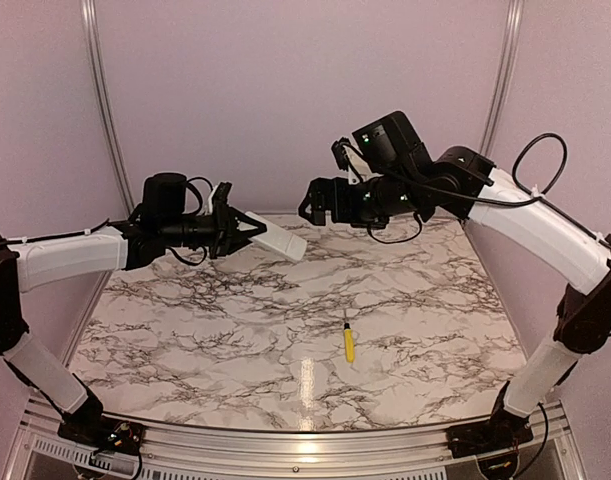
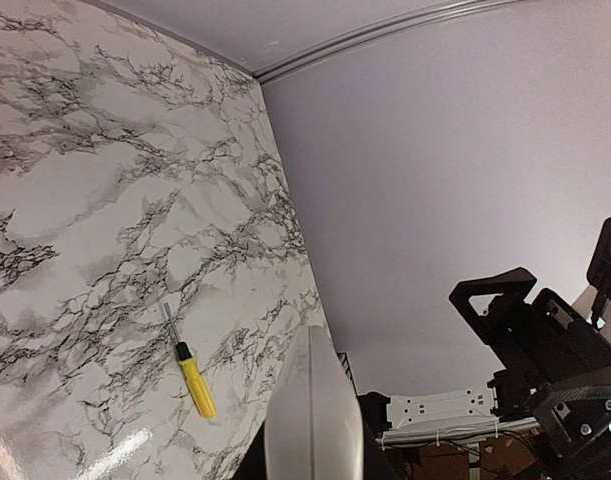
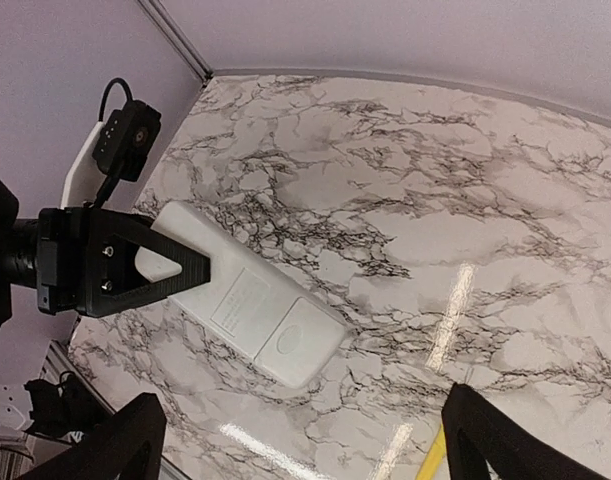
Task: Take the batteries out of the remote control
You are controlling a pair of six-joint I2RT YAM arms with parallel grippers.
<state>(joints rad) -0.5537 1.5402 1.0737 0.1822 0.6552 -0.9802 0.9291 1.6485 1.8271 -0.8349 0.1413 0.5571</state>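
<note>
While left fingers (image 3: 165, 240) clench the remote control (image 3: 255, 315) above the table (image 1: 235, 330), right fingers (image 3: 505, 445) hang spread nearby.

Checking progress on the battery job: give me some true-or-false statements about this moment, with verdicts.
1. The left gripper holds the remote off the table. True.
2. The right gripper is shut. False: its fingers stand wide apart, with nothing between them.
3. An arm holds the screwdriver. False: it lies on the table, apart from both arms.
4. The screwdriver's handle is yellow. True.
</note>
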